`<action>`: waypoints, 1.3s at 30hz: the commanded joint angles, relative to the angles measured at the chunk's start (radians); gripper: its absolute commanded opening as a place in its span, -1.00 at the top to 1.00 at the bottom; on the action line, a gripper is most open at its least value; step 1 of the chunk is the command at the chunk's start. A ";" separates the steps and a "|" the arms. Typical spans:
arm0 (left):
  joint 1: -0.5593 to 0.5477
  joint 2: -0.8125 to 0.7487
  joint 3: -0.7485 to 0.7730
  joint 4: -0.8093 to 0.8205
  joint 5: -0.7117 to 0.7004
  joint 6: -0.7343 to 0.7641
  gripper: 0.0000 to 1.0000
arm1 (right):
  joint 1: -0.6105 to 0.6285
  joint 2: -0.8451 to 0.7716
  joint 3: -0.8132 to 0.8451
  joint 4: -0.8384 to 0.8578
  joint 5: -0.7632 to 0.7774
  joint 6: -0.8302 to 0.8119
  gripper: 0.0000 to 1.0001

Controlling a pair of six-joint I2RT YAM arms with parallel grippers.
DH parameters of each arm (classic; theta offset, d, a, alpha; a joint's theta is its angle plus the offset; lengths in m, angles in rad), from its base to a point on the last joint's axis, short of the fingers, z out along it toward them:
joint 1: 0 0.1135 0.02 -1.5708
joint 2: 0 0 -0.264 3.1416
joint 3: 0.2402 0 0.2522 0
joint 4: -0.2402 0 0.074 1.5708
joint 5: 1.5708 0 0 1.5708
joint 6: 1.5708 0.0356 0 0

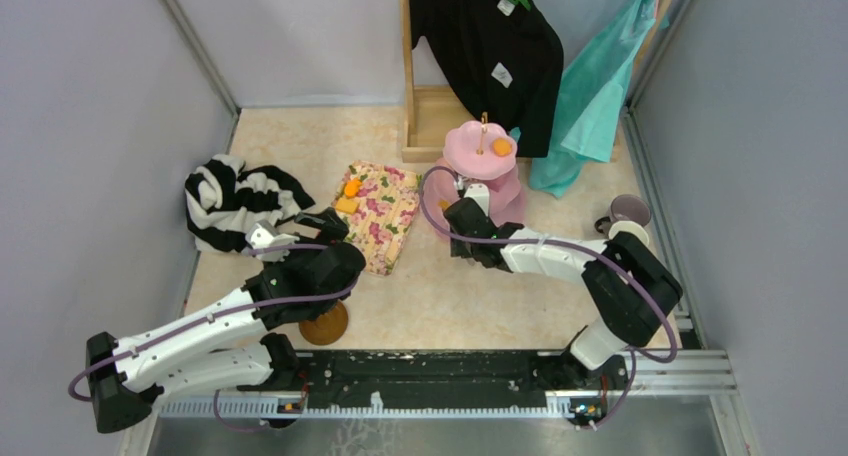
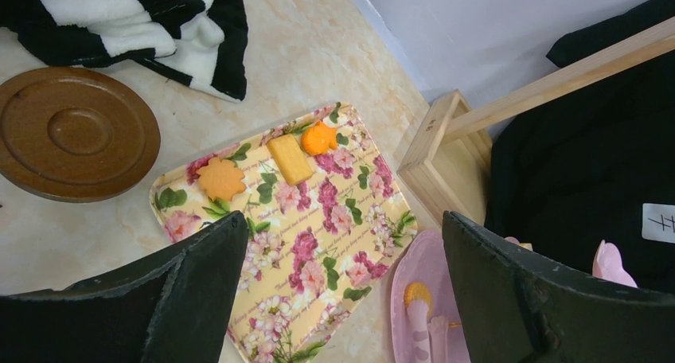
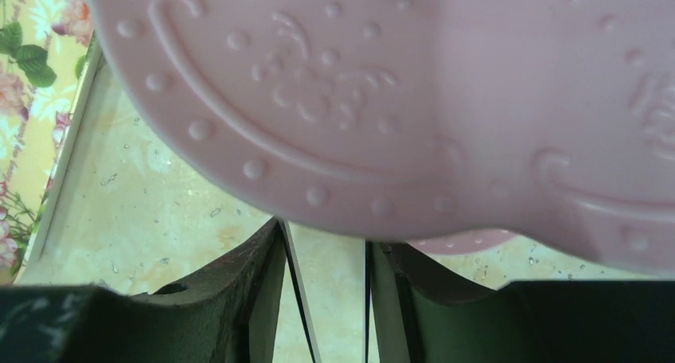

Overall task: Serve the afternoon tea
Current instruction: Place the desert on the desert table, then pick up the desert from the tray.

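Observation:
The pink three-tier cake stand (image 1: 480, 151) stands at the back centre, with an orange pastry (image 1: 502, 147) on its top tier. My right gripper (image 1: 468, 198) reaches in under a tier. That tier's pink underside (image 3: 382, 100) fills the right wrist view and hides the fingertips (image 3: 267, 283); the jaws stand partly apart over bare table. My left gripper (image 2: 342, 220) hangs open above the floral tray (image 2: 318, 243), holding nothing. Three pastries (image 2: 289, 158) lie on the tray. A yellow pastry (image 2: 416, 294) sits on the stand's bottom tier. A brown saucer (image 2: 73, 132) lies beside the tray.
A striped garment (image 1: 235, 201) lies at the left. A wooden rack (image 1: 425, 116) with black and teal clothes stands behind the stand. A lilac mug (image 1: 630, 209) and a cream mug (image 1: 630, 234) sit by the right wall. The brown saucer (image 1: 325, 326) lies under my left arm.

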 commanded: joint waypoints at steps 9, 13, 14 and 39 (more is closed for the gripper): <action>0.005 -0.012 0.007 0.002 -0.008 0.002 -0.92 | 0.032 -0.125 -0.045 0.018 0.025 0.003 0.29; 0.005 -0.014 0.005 0.000 -0.012 0.001 -0.92 | 0.051 -0.152 -0.058 0.018 0.037 -0.002 0.33; 0.005 -0.015 0.005 -0.001 -0.014 -0.001 -0.92 | 0.056 -0.159 -0.059 0.015 0.041 -0.003 0.34; 0.020 -0.079 0.057 -0.222 -0.090 -0.099 -0.93 | 0.210 -0.045 0.168 0.051 -0.092 -0.168 0.35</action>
